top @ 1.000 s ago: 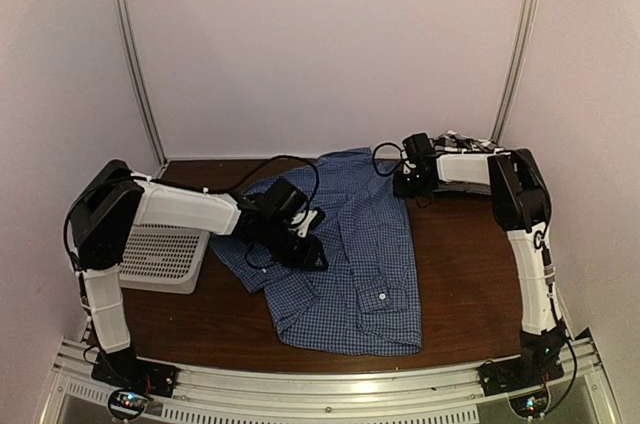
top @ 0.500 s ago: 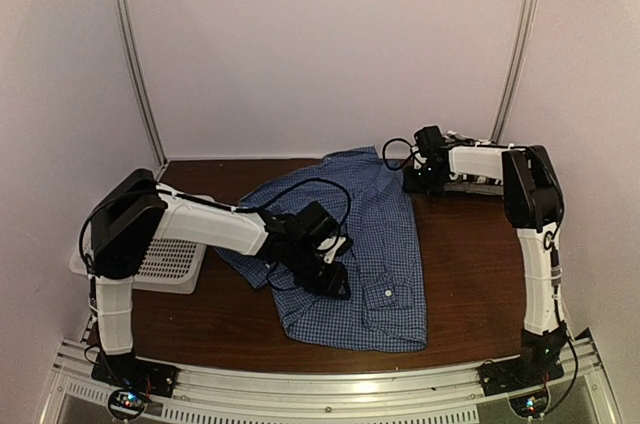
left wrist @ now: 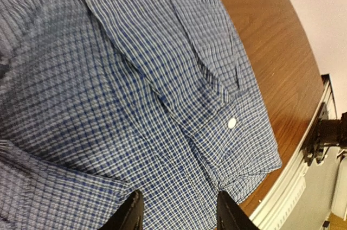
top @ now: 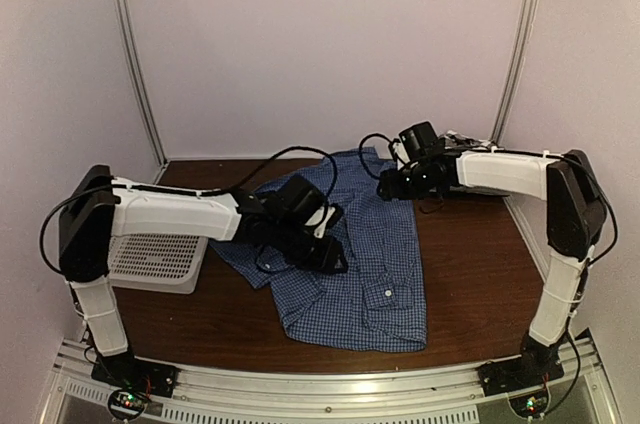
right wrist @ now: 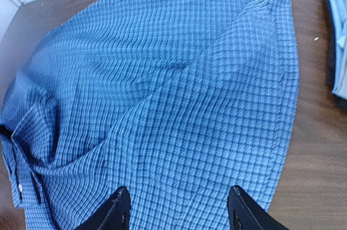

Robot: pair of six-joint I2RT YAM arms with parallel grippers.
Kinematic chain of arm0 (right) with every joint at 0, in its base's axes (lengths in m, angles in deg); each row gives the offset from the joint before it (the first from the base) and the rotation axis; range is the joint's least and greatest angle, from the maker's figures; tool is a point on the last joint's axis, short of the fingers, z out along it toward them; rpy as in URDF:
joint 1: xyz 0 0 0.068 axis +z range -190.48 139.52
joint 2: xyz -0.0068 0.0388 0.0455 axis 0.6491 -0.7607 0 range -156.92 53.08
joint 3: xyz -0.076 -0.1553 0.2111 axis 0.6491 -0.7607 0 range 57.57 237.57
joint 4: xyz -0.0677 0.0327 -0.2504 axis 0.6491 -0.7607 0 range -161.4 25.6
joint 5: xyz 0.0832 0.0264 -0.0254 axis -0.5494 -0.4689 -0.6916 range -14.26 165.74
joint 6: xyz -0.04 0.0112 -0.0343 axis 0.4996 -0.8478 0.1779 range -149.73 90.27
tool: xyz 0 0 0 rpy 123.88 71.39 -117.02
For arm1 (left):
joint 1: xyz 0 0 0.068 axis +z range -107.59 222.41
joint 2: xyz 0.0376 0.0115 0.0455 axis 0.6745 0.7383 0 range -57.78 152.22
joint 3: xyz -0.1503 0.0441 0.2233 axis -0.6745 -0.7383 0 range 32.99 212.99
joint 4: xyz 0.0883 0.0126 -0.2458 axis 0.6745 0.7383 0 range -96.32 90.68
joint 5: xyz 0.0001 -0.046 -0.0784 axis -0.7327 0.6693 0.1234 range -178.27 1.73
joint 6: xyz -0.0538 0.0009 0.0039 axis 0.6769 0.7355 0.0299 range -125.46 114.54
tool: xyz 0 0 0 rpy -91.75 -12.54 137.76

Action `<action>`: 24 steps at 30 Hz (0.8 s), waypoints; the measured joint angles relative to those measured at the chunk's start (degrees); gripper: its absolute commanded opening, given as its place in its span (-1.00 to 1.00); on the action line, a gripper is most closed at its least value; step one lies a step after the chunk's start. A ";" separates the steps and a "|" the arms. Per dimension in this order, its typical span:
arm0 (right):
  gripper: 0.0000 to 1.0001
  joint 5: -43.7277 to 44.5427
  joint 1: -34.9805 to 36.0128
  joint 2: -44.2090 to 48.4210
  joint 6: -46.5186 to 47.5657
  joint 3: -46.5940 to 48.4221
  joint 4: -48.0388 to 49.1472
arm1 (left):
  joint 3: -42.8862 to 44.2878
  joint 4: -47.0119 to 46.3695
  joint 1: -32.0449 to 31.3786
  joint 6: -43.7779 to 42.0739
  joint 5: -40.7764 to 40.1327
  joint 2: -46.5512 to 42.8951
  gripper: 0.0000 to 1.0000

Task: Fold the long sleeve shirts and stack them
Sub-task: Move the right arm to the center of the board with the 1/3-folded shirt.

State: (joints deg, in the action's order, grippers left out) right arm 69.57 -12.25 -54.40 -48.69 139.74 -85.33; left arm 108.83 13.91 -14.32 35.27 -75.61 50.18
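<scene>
A blue fine-checked long sleeve shirt (top: 370, 264) lies partly folded on the brown table, and a cuff with a white button (left wrist: 232, 123) shows on it. My left gripper (top: 325, 252) hovers over the shirt's left half. It is open (left wrist: 181, 215), and flat cloth shows between its fingers. My right gripper (top: 388, 184) sits above the shirt's upper right edge. It is also open (right wrist: 179, 211), with nothing held. A strip of pale cloth (right wrist: 339, 34) shows at the right edge of the right wrist view. I cannot tell whether it is another shirt.
A white mesh basket (top: 150, 259) stands at the table's left side, under the left arm. The metal rail (top: 330, 384) runs along the near edge. Bare brown table (top: 480, 274) lies right of the shirt.
My right arm has reached leftward over the shirt's upper right edge, its elbow swinging out to the right. My left gripper shifted to the right across the shirt.
</scene>
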 measured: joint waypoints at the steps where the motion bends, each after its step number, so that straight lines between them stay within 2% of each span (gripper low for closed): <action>1: 0.24 -0.02 1.55 0.57 -0.46 -1.55 0.17 | -0.46 -0.02 0.72 0.28 -0.87 -1.97 -0.06; 6: 0.24 0.02 9.05 2.12 -1.70 -6.97 0.63 | -3.93 -0.28 8.70 1.01 -3.87 -10.82 -0.06; 11: 0.29 0.85 18.08 2.71 -2.29 -8.55 0.74 | -4.96 0.76 18.40 -0.59 -6.27 -9.33 -0.07; 17: 0.33 3.10 26.73 1.18 -2.03 -6.60 0.31 | -6.21 2.67 23.17 -2.78 -9.27 -7.76 -0.08; 24: 0.34 8.26 33.24 -6.14 -0.44 -1.09 -1.70 | -6.69 4.07 25.68 -4.66 -14.51 -7.61 -0.08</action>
State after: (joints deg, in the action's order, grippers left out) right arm 77.83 21.00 -60.54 -49.13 138.65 -87.04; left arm 102.14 17.98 11.36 30.62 -90.12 42.58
